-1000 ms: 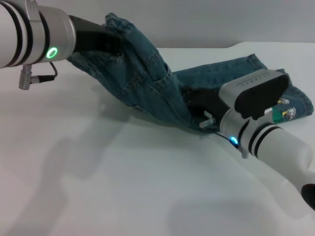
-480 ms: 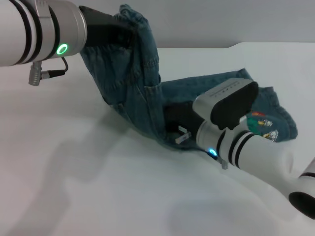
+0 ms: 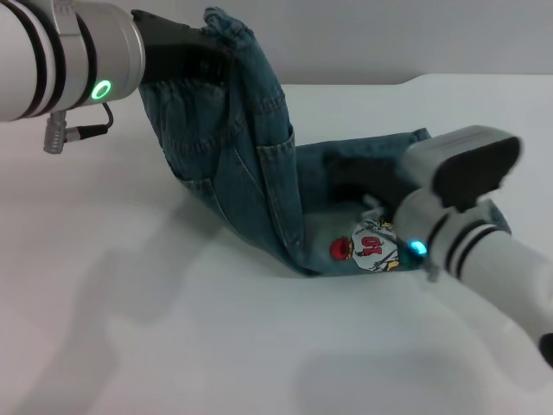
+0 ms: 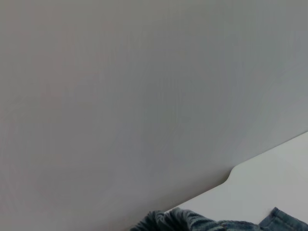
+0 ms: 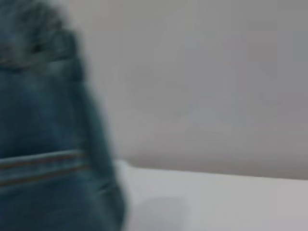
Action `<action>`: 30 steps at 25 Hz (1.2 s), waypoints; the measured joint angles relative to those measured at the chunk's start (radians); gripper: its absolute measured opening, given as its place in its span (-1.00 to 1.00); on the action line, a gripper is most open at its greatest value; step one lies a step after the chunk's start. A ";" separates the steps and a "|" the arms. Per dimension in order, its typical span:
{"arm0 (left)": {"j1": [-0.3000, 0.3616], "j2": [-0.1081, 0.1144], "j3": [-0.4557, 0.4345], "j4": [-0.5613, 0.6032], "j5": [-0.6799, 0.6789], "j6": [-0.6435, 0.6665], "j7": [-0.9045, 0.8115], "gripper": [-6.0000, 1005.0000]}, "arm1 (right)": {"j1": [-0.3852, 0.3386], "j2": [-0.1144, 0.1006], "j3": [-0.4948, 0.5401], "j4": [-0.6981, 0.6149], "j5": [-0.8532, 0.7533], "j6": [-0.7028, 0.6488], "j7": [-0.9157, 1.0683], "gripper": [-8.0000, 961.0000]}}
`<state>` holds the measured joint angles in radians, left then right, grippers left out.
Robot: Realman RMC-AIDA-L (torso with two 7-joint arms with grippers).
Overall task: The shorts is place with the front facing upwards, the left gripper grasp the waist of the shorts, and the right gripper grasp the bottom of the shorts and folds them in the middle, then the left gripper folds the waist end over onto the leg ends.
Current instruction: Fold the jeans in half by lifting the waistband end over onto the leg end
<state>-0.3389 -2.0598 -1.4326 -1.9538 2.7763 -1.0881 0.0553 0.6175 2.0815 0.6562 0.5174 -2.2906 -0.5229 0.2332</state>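
The blue denim shorts (image 3: pixel 251 173) lie across the white table (image 3: pixel 155 328) in the head view. Their waist end is lifted high at the back left, with my left gripper (image 3: pixel 214 54) shut on it. The leg ends stay on the table at the right, where colourful patches (image 3: pixel 370 244) show on the cloth. My right gripper (image 3: pixel 350 177) is low over the leg ends, its tip in view above the denim. A strip of the shorts (image 4: pixel 192 223) shows at the edge of the left wrist view. Blurred denim (image 5: pixel 43 144) fills one side of the right wrist view.
A grey wall (image 3: pixel 389 35) stands behind the table, whose back edge steps at the far right (image 3: pixel 415 80). White tabletop stretches in front of the shorts toward me.
My left gripper raised the waist higher and carried it a little right. The right arm swung left, then back right. The leg fabric shifted left and patches now show at the near edge.
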 joint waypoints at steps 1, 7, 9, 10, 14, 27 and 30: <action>0.000 0.000 0.000 0.000 0.000 0.000 0.000 -0.78 | -0.016 -0.003 0.024 -0.007 -0.003 -0.010 -0.001 -0.98; 0.004 -0.001 0.006 -0.006 0.000 0.008 0.003 -0.78 | -0.041 0.003 0.078 -0.094 -0.006 -0.062 -0.003 -0.98; 0.001 -0.001 0.010 -0.014 0.000 0.011 0.003 -0.78 | -0.038 0.006 0.069 -0.099 -0.006 -0.062 -0.004 -0.98; -0.001 -0.001 0.011 -0.018 0.000 0.012 0.003 -0.78 | -0.037 0.006 0.059 -0.091 -0.006 -0.059 -0.004 -0.98; -0.008 0.000 0.013 -0.037 0.000 0.012 0.003 -0.78 | -0.026 0.006 0.007 -0.061 -0.006 -0.045 -0.003 -0.98; -0.026 -0.001 0.021 -0.050 -0.026 0.028 0.015 -0.78 | 0.058 0.009 -0.082 -0.010 -0.005 0.045 0.077 -0.98; -0.034 -0.001 0.030 -0.050 -0.027 0.029 0.015 -0.78 | 0.093 0.009 -0.130 -0.015 -0.006 0.058 0.132 -0.98</action>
<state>-0.3731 -2.0605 -1.4026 -2.0034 2.7491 -1.0590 0.0705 0.7107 2.0907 0.5258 0.5028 -2.2968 -0.4653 0.3650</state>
